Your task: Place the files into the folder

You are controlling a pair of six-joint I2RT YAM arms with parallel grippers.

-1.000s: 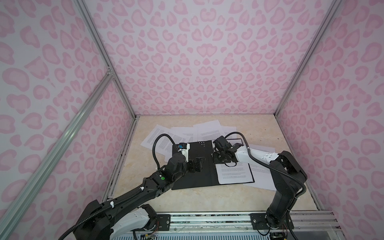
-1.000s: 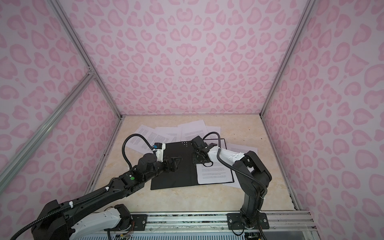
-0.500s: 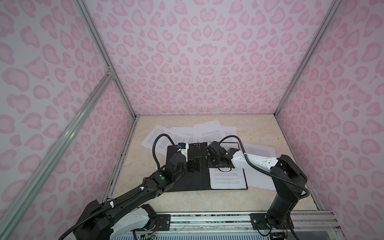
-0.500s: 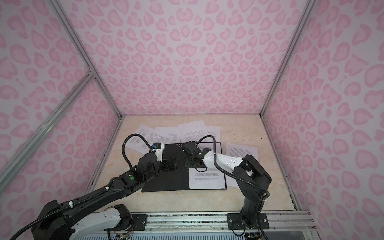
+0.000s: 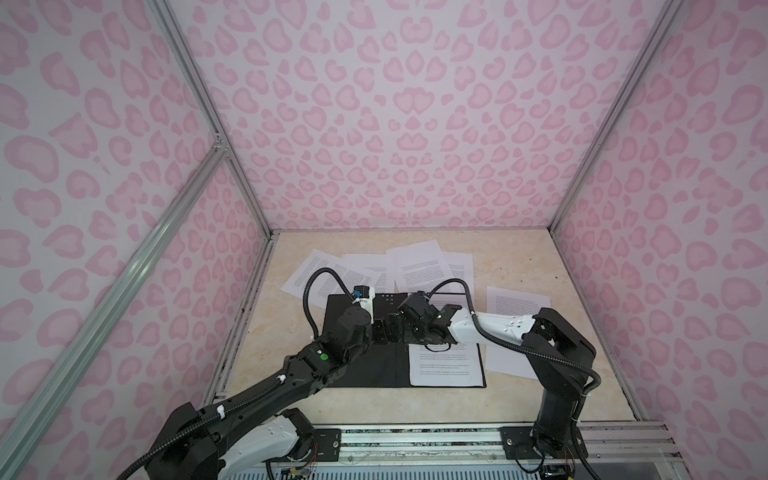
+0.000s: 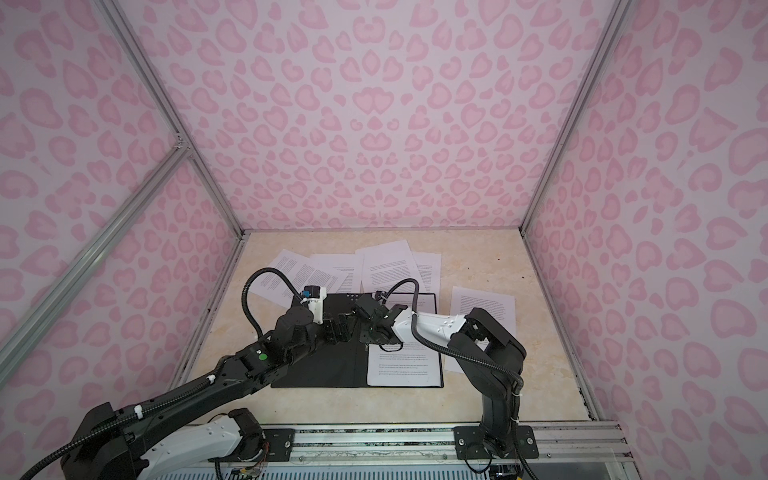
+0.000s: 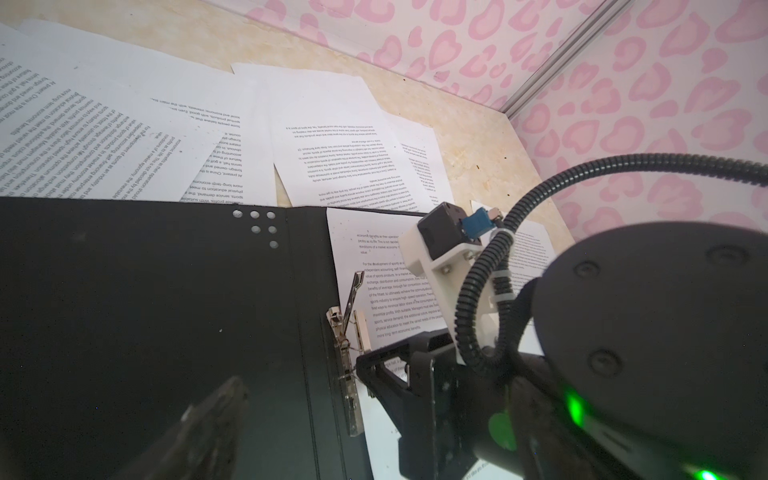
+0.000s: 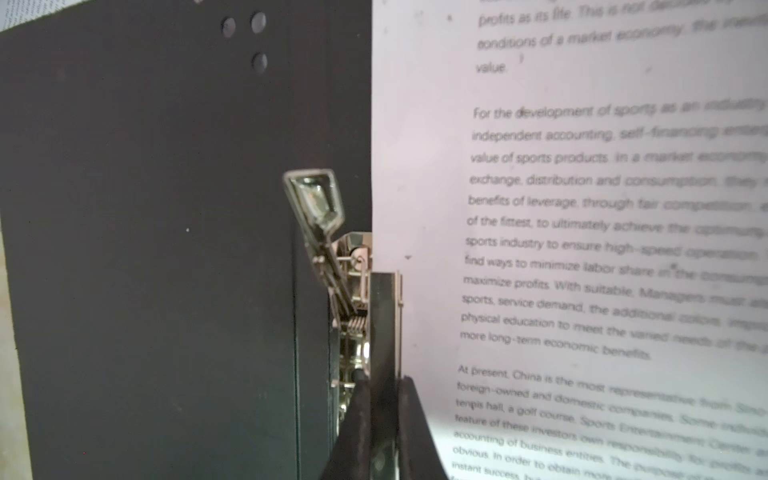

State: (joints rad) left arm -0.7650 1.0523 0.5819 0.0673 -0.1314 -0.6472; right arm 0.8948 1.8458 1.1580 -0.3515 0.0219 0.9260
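1. Right gripper (image 8: 384,399) is clenched on the metal clip (image 8: 353,291) at the spine.
2. Left gripper (image 5: 385,332) hangs wide open over the opened folder (image 5: 361,365).
3. 1 sheet (image 5: 446,365) lies inside on the right half; the other files (image 5: 419,266) sit scattered on the table (image 5: 519,407).

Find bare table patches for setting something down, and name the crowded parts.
Free: the near strip of table between folder and front rail; the strip between folder and left wall; the far right corner. Crowded: overlapping files behind the folder, and its clip, where left end effector and right end effector meet.
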